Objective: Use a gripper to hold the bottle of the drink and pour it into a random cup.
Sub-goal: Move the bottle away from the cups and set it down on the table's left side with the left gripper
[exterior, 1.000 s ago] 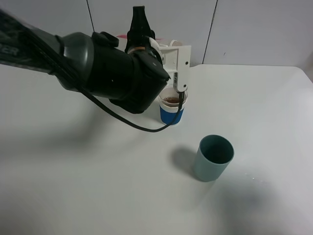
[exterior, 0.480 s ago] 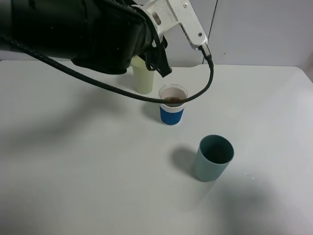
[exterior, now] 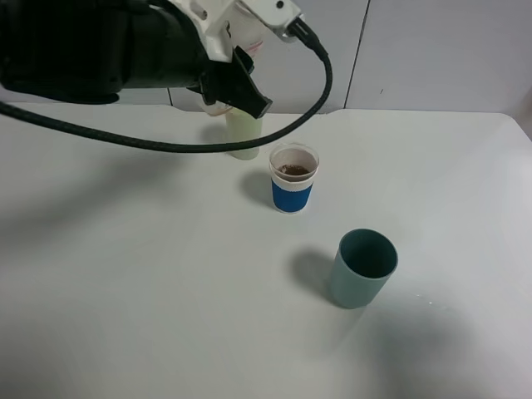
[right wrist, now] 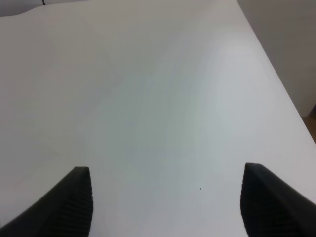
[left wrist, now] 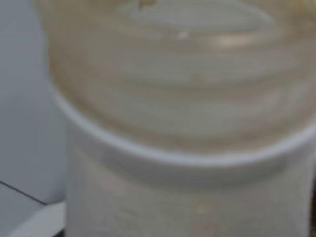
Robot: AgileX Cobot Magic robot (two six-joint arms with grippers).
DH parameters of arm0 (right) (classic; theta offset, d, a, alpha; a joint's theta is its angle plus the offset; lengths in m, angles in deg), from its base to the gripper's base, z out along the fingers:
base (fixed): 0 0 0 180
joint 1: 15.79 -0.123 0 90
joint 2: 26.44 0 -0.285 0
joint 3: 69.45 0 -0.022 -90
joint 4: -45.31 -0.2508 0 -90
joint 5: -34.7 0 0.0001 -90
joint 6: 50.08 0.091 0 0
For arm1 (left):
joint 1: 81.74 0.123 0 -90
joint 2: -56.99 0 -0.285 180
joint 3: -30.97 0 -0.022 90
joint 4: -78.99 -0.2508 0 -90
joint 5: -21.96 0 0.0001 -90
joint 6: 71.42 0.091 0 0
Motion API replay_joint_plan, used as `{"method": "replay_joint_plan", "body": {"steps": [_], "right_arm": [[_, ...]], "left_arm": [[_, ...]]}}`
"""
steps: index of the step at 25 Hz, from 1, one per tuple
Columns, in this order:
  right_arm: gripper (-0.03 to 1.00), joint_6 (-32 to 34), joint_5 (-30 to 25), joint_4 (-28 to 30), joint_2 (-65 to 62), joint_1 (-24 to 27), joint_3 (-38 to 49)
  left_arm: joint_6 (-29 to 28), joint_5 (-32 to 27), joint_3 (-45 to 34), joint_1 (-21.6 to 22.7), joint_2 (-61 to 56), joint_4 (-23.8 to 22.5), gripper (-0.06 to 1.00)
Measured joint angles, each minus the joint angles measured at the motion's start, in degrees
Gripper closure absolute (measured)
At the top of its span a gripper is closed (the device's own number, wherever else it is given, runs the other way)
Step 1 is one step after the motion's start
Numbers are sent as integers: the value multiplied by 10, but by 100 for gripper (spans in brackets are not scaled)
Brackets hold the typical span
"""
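Left gripper [exterior: 237,93] had swung up and back from the cup [exterior: 293,191], still clenched on the bottle [left wrist: 187,123]. Brown drink [exterior: 293,170] sat in the cup. The arm partly hid the pale green cup [exterior: 243,140]; the teal cup [exterior: 363,268] stood apart.

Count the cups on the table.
3: the blue-banded cup mid-table, the dark teal cup nearer the camera to its right, the pale green cup behind it, partly covered by the left arm, which may hide more.

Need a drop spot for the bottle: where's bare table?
Free: table left of teal cup, in front of blue-banded cup; also right side past both. Crowded: back centre, around pale green cup and left gripper holding bottle.
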State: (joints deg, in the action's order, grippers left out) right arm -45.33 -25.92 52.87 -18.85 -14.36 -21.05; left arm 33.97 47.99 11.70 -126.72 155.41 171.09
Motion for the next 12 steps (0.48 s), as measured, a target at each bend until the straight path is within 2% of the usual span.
{"method": "replay_joint_plan", "body": {"steps": [3,9,12], "right_arm": [[33,0,0,0,0,0,0],[33,0,0,0,0,0,0],[33,0,0,0,0,0,0]], "left_arm": [[-95,-54,-38,32,-31,-51,58],[-309,-145,-96,110,-78,-183,58],[-388,-186,-118,153,-94,-242,58]]}}
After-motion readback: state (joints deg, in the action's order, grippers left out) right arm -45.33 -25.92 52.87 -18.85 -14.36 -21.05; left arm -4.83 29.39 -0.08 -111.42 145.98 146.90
